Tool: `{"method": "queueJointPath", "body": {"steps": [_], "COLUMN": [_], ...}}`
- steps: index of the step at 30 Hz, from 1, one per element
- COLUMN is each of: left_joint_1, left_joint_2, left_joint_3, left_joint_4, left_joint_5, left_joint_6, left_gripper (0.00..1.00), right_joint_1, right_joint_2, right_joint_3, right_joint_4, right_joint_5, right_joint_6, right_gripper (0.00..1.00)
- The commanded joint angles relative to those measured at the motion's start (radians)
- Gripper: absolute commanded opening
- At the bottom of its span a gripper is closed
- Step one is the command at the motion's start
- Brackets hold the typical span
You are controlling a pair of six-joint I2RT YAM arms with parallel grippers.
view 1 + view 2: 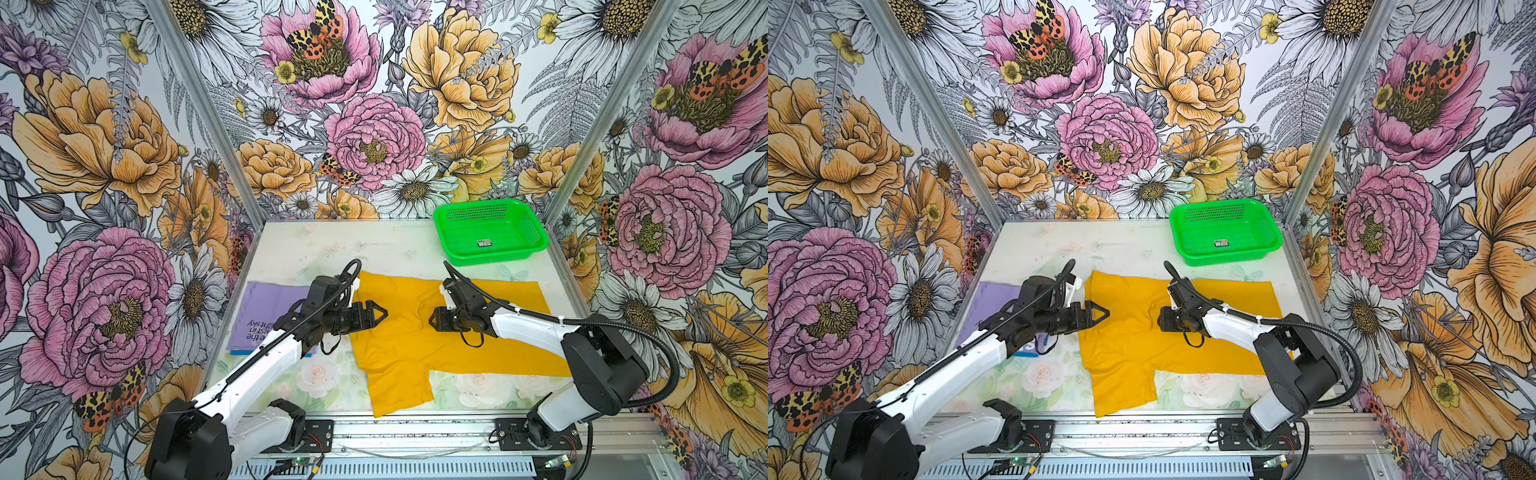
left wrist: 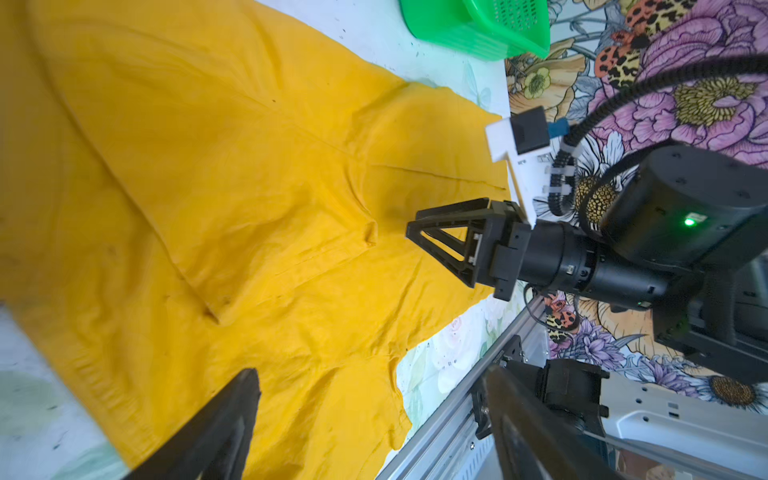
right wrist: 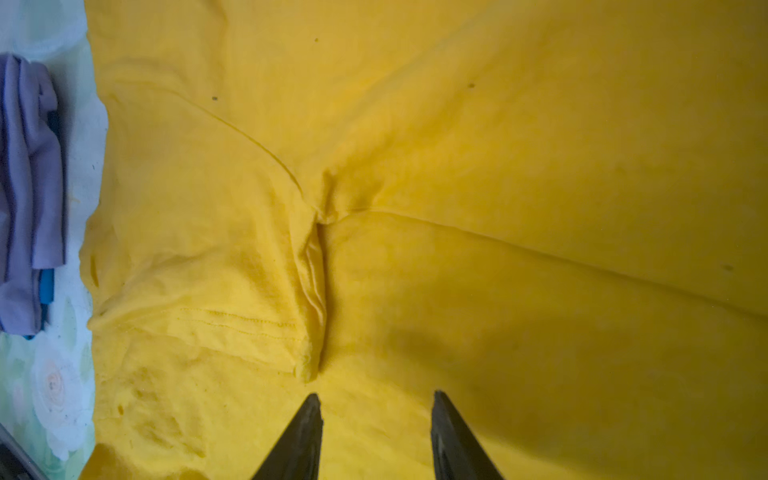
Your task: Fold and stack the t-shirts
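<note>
mustard-yellow cloth is seen across the middle of the table (image 1: 374, 245): the yellow t-shirt (image 1: 399, 353) is laid out mostly flat, with one short sleeve pointing toward the near edge where the arm bases are bolted. a raised pucker of fabric and a stitched hem are shown in the right wrist view on the same shirt (image 3: 540, 124), just ahead of the fingertips.

the left gripper (image 1: 376, 313) is held over the shirt's left part and is pointed toward the middle; in its own wrist view its two dark fingers (image 2: 232, 428) are seen spread wide, with nothing between them. the right gripper (image 1: 432, 320) is placed opposite, tip toward tip with the left one, over the shirt's centre. its fingers (image 3: 311, 415) are parted, only bare yellow cloth is seen in the gap, and no fabric is pinched. whether the right tip rests on the cloth cannot be told.

the lavender t-shirt (image 1: 266, 303) is folded at the table's left side, just beside the yellow one, and dark printed text is visible on it. a blue t-shirt (image 3: 46, 286) is glimpsed as a thin edge beneath it. a green mesh basket (image 1: 498, 257) is set at the far right corner, just behind the yellow shirt.
</note>
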Motion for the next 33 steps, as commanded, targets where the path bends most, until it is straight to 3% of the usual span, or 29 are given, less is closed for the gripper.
{"method": "queueJointPath", "body": {"steps": [1,3,8,15,20,23,27,31,33], "left_joint_1": [0.030,-0.006,-0.253,-0.625,-0.834,-0.878,-0.885,-0.886,-0.893], "left_joint_2": [-0.022,-0.022,-0.049,-0.229,-0.249,-0.197,-0.103,0.025,0.071], "left_joint_3": [-0.051,-0.056,-0.094,-0.169,-0.218,-0.220,-0.241,-0.244,-0.235], "left_joint_4": [-0.096,-0.104,-0.174,-0.371,-0.387,-0.358,-0.208,-0.095,-0.083], "left_joint_5": [-0.016,-0.016,-0.182,-0.424,-0.478,-0.494,-0.492,-0.463,-0.462], "left_joint_6": [-0.009,-0.025,-0.154,-0.499,-0.682,-0.709,-0.704,-0.686,-0.679], "left_gripper": [0.88,0.88,0.90,0.89,0.83,0.72,0.68,0.52,0.39], "right_joint_1": [-0.060,-0.113,-0.176,-0.348,-0.429,-0.486,-0.558,-0.637,-0.711], "right_joint_2": [-0.101,-0.158,-0.321,-0.354,-0.332,-0.365,-0.435,-0.502,-0.514], "right_joint_3": [-0.051,-0.076,-0.099,-0.103,-0.101,-0.106,-0.103,-0.107,-0.114], "right_joint_4": [-0.033,-0.062,-0.231,-0.354,-0.366,-0.367,-0.369,-0.402,-0.419], "right_joint_5": [0.025,-0.001,0.081,0.041,0.022,0.027,-0.007,-0.005,-0.032], "right_joint_6": [0.031,0.049,0.047,0.052,0.037,0.035,0.036,0.039,0.038], "right_gripper": [0.51,0.78,0.99,1.00,1.00,0.99,0.95,0.94,0.95]}}
